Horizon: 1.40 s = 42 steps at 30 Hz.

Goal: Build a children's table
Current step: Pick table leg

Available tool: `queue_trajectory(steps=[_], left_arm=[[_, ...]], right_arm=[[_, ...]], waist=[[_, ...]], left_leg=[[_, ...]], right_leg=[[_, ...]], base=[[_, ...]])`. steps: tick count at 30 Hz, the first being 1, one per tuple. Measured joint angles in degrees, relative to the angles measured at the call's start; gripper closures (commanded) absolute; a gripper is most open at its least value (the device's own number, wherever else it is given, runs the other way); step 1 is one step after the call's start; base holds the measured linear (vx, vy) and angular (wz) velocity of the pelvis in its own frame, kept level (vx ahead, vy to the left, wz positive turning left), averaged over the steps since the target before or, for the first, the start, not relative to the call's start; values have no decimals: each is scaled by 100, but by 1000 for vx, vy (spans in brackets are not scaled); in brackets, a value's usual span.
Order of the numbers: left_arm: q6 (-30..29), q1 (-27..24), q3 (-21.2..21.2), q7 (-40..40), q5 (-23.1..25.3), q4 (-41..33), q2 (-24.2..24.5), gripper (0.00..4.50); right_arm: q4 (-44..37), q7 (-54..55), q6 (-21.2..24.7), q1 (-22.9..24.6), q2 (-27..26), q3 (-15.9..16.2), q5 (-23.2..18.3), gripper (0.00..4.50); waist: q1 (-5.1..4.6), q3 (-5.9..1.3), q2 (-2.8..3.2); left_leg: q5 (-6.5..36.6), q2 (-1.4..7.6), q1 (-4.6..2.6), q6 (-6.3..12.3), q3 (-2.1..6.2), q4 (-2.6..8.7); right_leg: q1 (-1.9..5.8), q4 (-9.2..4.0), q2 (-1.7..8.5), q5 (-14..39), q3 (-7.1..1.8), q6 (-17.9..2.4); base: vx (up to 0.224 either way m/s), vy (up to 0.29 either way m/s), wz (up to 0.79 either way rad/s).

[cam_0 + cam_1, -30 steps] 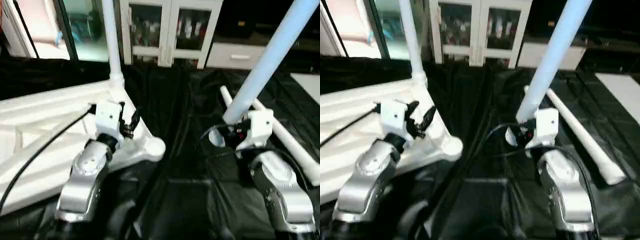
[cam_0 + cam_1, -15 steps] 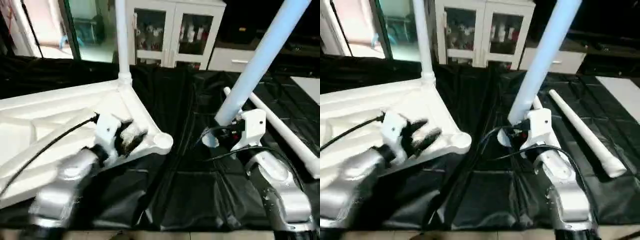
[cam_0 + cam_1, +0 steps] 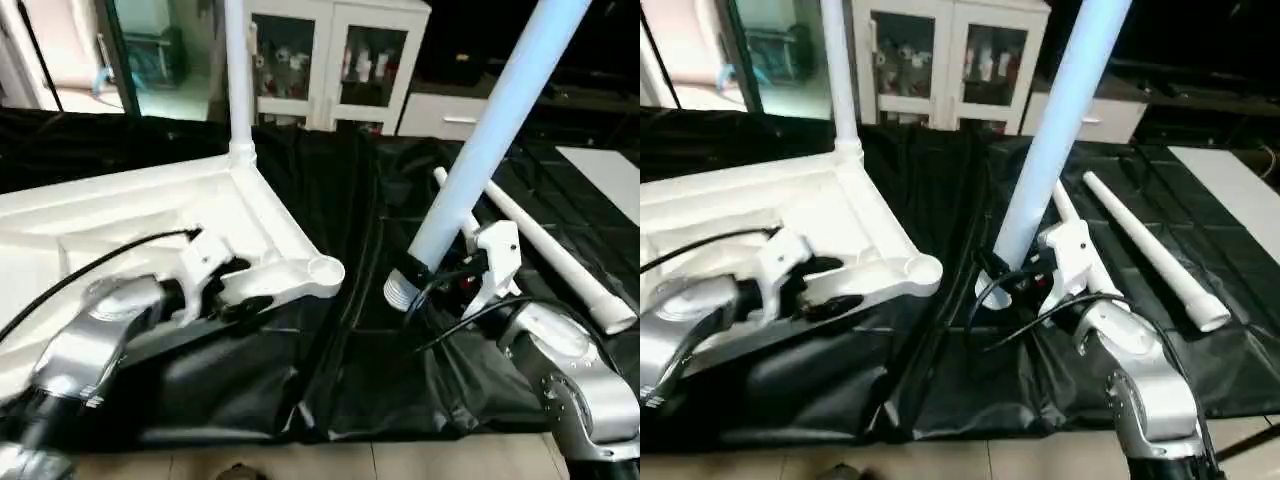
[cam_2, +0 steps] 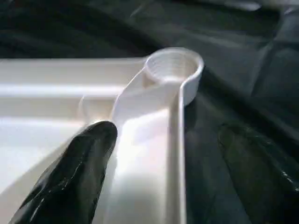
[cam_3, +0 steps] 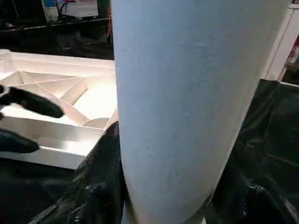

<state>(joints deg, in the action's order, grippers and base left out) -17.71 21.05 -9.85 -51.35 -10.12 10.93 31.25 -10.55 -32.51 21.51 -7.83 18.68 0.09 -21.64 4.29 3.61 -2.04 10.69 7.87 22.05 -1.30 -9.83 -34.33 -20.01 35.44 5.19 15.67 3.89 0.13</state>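
Beside the held leg point(image 3: 490, 130), spare legs point(image 3: 545, 245)

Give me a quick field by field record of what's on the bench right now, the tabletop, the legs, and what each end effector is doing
Tabletop: white top upside down on the black sheet, ribs up
Fitted leg: one leg upright in the far corner
Open socket: near corner socket empty
Left end effector: open, fingers straddling the top's rim beside that socket
Right end effector: shut on a leg, tilted, thick end down
Loose legs: spare leg lying on the sheet

head stereo: down over table top point(image 3: 120, 215) | wrists: close, perhaps overlapping it
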Motion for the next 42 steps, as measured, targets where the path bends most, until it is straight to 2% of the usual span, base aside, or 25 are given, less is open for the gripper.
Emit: queue_trajectory(steps=[3, 6, 8, 9, 10, 12, 13, 14, 15, 16, 17, 18, 19, 20, 21, 22, 24, 28, 31, 34, 37, 39, 40, 41, 42], left_arm=[[135, 138, -77, 97, 53, 199, -251, 53], [371, 135, 171, 1074, 198, 285, -756, 53], [447, -12, 406, 1595, 181, 23, -1097, 53], [508, -281, 606, 2021, 136, -371, -1395, 53], [550, -438, 693, 2281, 111, -619, -1614, 53], [584, -765, 772, 2891, 267, -1129, -1903, 53], [565, -954, 853, 3248, 385, -1393, -2050, 53], [549, -1016, 893, 3423, 424, -1514, -2143, 53], [547, -1095, 947, 3577, 425, -1698, -2263, 53], [527, -1220, 1007, 3685, 426, -1831, -2347, 53], [515, -1391, 1013, 3762, 429, -1910, -2403, 53], [495, -1623, 1015, 3841, 451, -1927, -2405, 53], [479, -1609, 1005, 3900, 492, -1931, -2395, 53], [478, -1571, 1005, 3940, 524, -1956, -2394, 53], [478, -1589, 1020, 3999, 542, -1967, -2393, 53], [472, -1608, 1036, 4046, 548, -1970, -2394, 53], [452, -1622, 1073, 4096, 551, -2042, -2399, 53], [402, -1644, 1075, 4170, 557, -2356, -2486, 53], [399, -1648, 1041, 4174, 608, -2420, -2484, 53], [393, -1647, 1006, 4227, 668, -2419, -2465, 53], [305, -1628, 1002, 4315, 753, -2419, -2453, 53], [277, -1589, 999, 4346, 763, -2421, -2446, 53], [271, -1592, 1007, 4353, 765, -2420, -2442, 53], [258, -1606, 1020, 4369, 767, -2420, -2432, 53], [248, -1603, 1076, 4392, 751, -2421, -2420, 53]], right_arm=[[0, 16, 1, -10, -7, 3, 5, 264], [-35, 333, -35, 68, -81, -40, 154, 264], [-35, 615, -67, 164, -218, -80, 279, 264], [-54, 878, -97, 204, -307, -135, 401, 264], [-57, 1050, -118, 255, -379, -236, 443, 264], [-111, 1375, -208, 388, -581, -366, 523, 264], [-192, 1558, -260, 528, -711, -389, 617, 264], [-281, 1649, -348, 723, -742, -419, 670, 264], [-287, 1744, -394, 806, -744, -433, 733, 264], [-295, 1801, -423, 781, -762, -423, 781, 264], [-296, 1843, -434, 765, -778, -403, 793, 264], [-311, 1853, -445, 788, -864, -337, 798, 264], [-332, 1867, -481, 819, -885, -302, 820, 264], [-309, 1876, -483, 836, -913, -231, 850, 264], [-265, 1874, -474, 836, -952, -93, 892, 264], [-268, 1875, -475, 823, -984, -27, 897, 264], [-268, 1892, -480, 765, -1010, -12, 901, 264], [-268, 1991, -484, 754, -1020, -101, 902, 264], [-268, 1996, -485, 755, -1018, -159, 901, 264], [-267, 2009, -486, 756, -1019, -172, 899, 264], [-268, 2052, -415, 738, -1021, -171, 894, 264], [-269, 2114, -388, 732, -1023, -186, 900, 264], [-269, 2113, -377, 723, -1023, -175, 902, 264], [-268, 2096, -358, 685, -1036, -131, 902, 264], [-269, 2087, -351, 650, -1068, -121, 892, 264]], waist=[[8, 24, 38], [25, 62, 108], [51, 64, 97], [62, 74, 111], [98, 90, 143], [70, 126, 252], [17, 131, 279], [17, 134, 266], [119, 48, 8], [104, 4, -138], [135, 22, -95], [154, 0, -4], [95, 18, 126], [4, 55, 158], [-108, 66, 135], [-164, 64, 136], [-232, 43, 97], [-233, 35, 85], [-204, 27, 103], [-189, 26, 107], [-213, 26, 109], [-273, 31, 163], [-313, 37, 172], [-358, 53, 192], [-393, 56, 188]], left_leg=[[0, -2, 1, 0, -10, 6], [0, -4, 21, 0, -62, 36], [2, -5, 14, -2, -170, 102], [65, -14, -1, -94, -178, 83], [140, -26, -3, -124, -107, 8], [139, -3, -22, -122, 58, -95], [140, 4, 32, -124, 104, -59], [139, 4, 90, -125, 14, -34], [125, -13, 132, -149, -216, 53], [143, -42, 172, -308, -285, -7], [219, -91, 236, -467, 24, -419], [215, -74, 92, -473, 465, -733], [471, -44, -67, -260, 640, -616], [428, 5, -45, -256, 622, -586], [425, 13, -29, -261, 628, -518], [418, 12, -21, -274, 641, -473], [409, -1, -16, -286, 605, -412], [379, 36, -8, -303, 466, -212], [90, 121, -19, -245, 352, -38], [38, 163, 6, -251, 282, 9], [31, 186, 10, -236, 272, 10], [16, 126, 117, -240, 545, -17], [5, 99, 132, -240, 683, -19], [-31, 21, 131, -228, 951, -18], [-50, -43, 119, -259, 1136, -12]], right_leg=[[-1, -56, 9, 0, 8, 0], [1, -63, 23, 4, 5, -7], [-92, -73, 66, 16, -27, -22], [-107, -91, 132, 14, -2, -18], [-68, -121, 179, 7, 83, -6], [61, -200, 211, 1, 340, 11], [150, -68, 189, 86, 456, -14], [162, 187, 190, 200, 474, -115], [233, 407, 208, 283, 403, -192], [103, 406, 225, 291, 248, 71], [43, 426, 287, 266, 256, 101], [93, 432, 285, 251, 344, 97], [104, 409, 287, 221, 467, 89], [91, 363, 210, 176, 445, 70], [88, 247, 64, 99, 278, 3], [100, 141, 5, -33, 227, -33], [99, 32, 8, -261, 180, 51], [32, -29, 19, -270, 142, 104], [-30, -27, -3, -308, 153, 63], [-112, -27, -10, -311, 149, 50], [-113, -46, -33, -312, 146, 39], [-68, -64, -36, -293, 328, -8], [-58, -11, -90, -253, 345, -105], [-42, 105, -193, -116, 324, -428], [-74, 243, -264, 24, 291, -663]], base=[[-10, 18, -5], [0, 0, 0], [0, 0, 0], [0, 0, 0], [3, 59, -24], [18, 65, -27], [-30, 55, -3], [-30, 55, -3], [0, 0, 0], [20, -100, 7], [20, -100, 7], [82, -34, -28], [44, 56, -17], [44, 56, -17], [-84, 38, 11], [-68, 16, -3], [-34, 8, -2], [2, -15, 0], [13, -58, 1], [7, -18, 0], [0, 0, 0], [-4, -12, 16], [28, -68, 44], [28, -68, 44], [-9, -139, 52]])
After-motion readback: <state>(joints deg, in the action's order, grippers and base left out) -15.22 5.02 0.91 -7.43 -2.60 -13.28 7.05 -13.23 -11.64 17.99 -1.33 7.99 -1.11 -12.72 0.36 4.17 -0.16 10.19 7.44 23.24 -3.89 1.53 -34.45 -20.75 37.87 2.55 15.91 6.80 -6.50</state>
